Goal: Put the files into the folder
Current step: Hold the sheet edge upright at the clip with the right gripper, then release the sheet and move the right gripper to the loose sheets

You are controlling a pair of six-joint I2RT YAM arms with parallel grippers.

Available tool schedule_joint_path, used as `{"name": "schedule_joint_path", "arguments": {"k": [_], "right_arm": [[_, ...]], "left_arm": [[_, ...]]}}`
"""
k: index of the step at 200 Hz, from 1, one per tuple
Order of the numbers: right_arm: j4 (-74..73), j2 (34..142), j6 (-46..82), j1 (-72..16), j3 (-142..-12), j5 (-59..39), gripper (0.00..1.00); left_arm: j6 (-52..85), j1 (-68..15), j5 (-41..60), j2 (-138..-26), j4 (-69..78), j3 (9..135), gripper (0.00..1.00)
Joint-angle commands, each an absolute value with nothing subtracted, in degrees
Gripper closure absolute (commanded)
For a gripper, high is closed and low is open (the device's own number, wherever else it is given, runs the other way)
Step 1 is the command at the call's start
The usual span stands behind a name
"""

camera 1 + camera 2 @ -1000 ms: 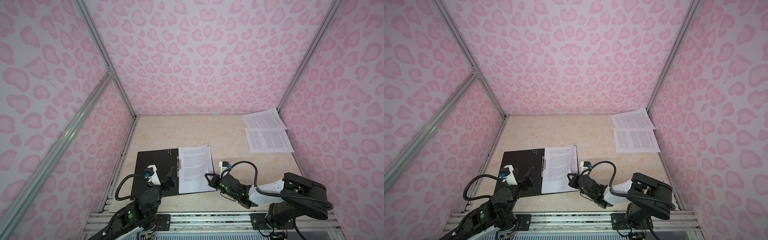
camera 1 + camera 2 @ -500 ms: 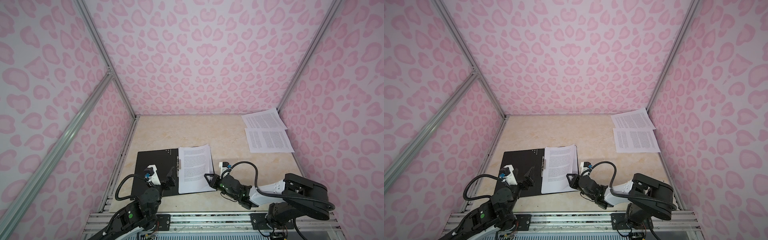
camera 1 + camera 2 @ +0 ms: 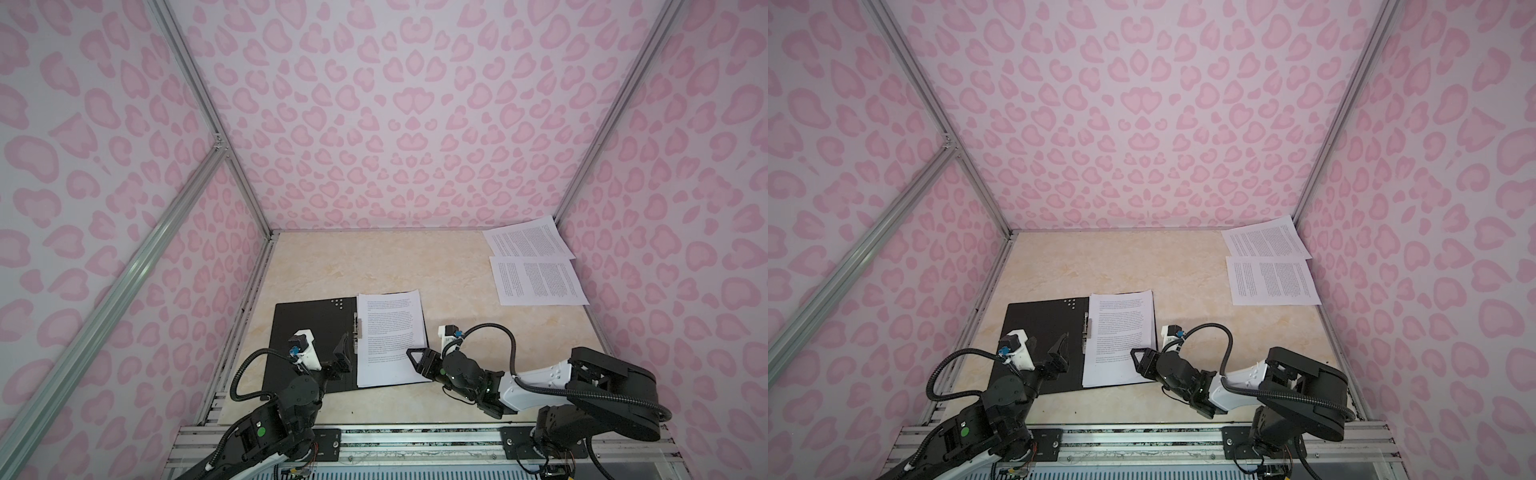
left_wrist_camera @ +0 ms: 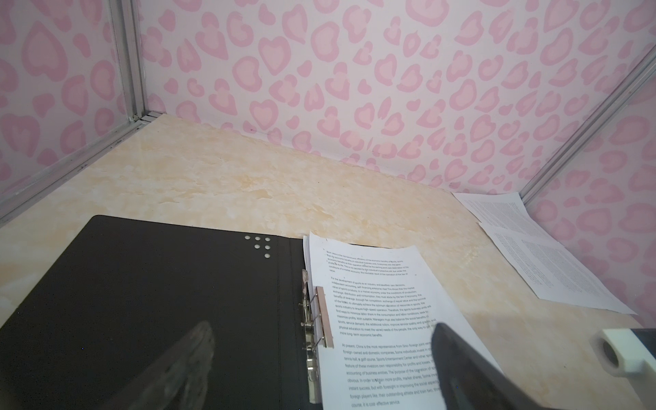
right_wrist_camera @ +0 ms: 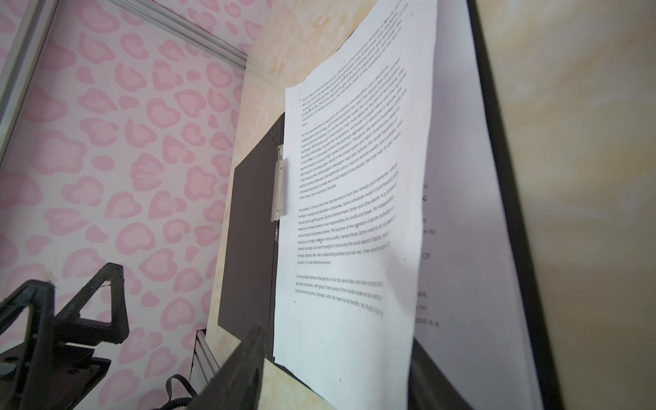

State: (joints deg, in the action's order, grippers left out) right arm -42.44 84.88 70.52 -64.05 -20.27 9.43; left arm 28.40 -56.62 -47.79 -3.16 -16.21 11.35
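Folder's open flat, most of the files already on it, both claws loose

The folder (image 3: 309, 328) lies open near the front left of the table (image 3: 353, 266), black inside facing up. A stack of the files (image 3: 388, 332) sits on its right half, left edge tucked against the metal clip (image 4: 319, 319) at the spine. 2 more loose sheets (image 3: 528, 243) lie well apart from it in the far right corner, just beside each other. The left gripper (image 3: 338, 359) hovers over the folder near the spine, jaws spread wide, holding nothing. The right gripper (image 3: 419, 361) sits low at the stack's right edge by the front corner, turned on its side. In its wrist view the fingers (image 5: 241, 372) stand apart with the paper edge between them, not clamped as far as I can see.
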Motion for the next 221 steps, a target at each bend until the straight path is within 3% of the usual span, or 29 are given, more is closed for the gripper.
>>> {"name": "schedule_joint_path", "arguments": {"k": [1,47,59,87,111,136,168,221], "right_arm": [[-38.31,83.69,70.38,-64.17,-19.79,11.88,0.39],[-26.15,75.06,68.54,-63.55,-18.1,17.62,0.2],[-22.6,70.81,67.0,-62.96,-17.19,18.39,0.04],[-4.79,56.53,60.33,-61.08,-19.1,23.66,0.03],[9.39,43.89,53.04,-50.23,-22.12,23.79,0.03],[10.86,36.93,43.32,-28.93,-23.87,11.85,0.03],[6.38,48.25,38.55,-12.13,-29.44,1.3,0.03],[-5.43,82.32,41.17,-0.28,-43.02,-4.82,0.06]], "left_arm": [[28.41,-56.6,-48.13,-3.25,-14.9,11.5,0.03],[28.39,-56.6,-48.01,-3.25,-14.87,11.49,0.03],[28.48,-56.6,-47.95,-3.25,-14.86,11.51,0.03],[28.65,-56.6,-47.53,-3.16,-14.72,11.4,0.03],[28.56,-56.6,-46.18,-3.16,-13.94,11.34,0.03],[28.31,-56.6,-45.2,-3.16,-13.24,11.12,0.03],[27.69,-56.6,-44.41,-3.58,-12.39,10.88,0.03],[27.0,-56.6,-42.96,-4.96,-11.0,10.72,0.03]]}}
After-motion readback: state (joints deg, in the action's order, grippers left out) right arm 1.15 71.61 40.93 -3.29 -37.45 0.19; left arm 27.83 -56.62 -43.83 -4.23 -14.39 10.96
